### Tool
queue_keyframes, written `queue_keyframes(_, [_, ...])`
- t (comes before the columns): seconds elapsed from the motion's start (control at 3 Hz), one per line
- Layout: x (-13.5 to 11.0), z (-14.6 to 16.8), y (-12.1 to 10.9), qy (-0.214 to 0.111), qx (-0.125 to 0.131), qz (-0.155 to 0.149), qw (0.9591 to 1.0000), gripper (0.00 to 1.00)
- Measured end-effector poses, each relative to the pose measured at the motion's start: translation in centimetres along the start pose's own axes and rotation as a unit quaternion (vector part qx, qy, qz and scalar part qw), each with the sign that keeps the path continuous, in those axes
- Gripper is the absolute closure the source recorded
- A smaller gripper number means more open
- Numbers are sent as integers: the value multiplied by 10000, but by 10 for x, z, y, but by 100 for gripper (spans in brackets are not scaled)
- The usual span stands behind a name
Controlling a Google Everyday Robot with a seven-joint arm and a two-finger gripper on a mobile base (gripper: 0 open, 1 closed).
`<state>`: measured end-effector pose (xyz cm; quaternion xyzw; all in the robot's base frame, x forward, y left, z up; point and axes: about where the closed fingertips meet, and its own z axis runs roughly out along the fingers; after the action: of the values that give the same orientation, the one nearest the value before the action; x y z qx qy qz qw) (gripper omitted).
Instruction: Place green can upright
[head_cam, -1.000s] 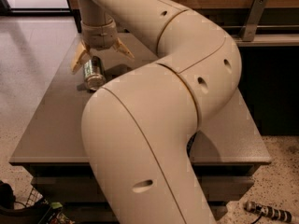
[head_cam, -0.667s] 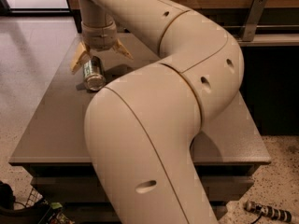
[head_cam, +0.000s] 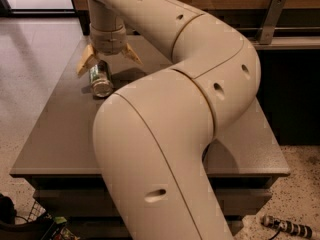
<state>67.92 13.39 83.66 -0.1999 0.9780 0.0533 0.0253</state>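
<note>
The green can [head_cam: 100,79] lies on its side on the grey table [head_cam: 60,134], near the far left part, with a shiny silver end facing the camera. My gripper [head_cam: 108,60] hangs straight above the can's far end. Its two tan fingers [head_cam: 86,62] are spread wide, one on each side of the can, and do not grip it. My large beige arm [head_cam: 190,99] fills the middle of the view and hides much of the table.
The table's left edge drops to a speckled floor. A dark counter with a metal bracket [head_cam: 272,15] stands at the back right. A small striped object [head_cam: 287,227] lies on the floor at the lower right, and dark clutter [head_cam: 30,226] at the lower left.
The near part of my arm has shifted slightly. The gripper stays spread over the can, which still lies on its side in the same spot.
</note>
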Motion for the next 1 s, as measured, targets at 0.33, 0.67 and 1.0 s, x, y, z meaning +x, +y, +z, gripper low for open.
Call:
queue_keyframes(0.33, [-6, 6, 4, -30, 31, 18, 10000, 10])
queue_keyframes(0.67, [-8, 9, 7, -40, 32, -20, 10000, 32])
queue_keyframes(1.0, [-11, 13, 8, -64, 22, -20, 10000, 64])
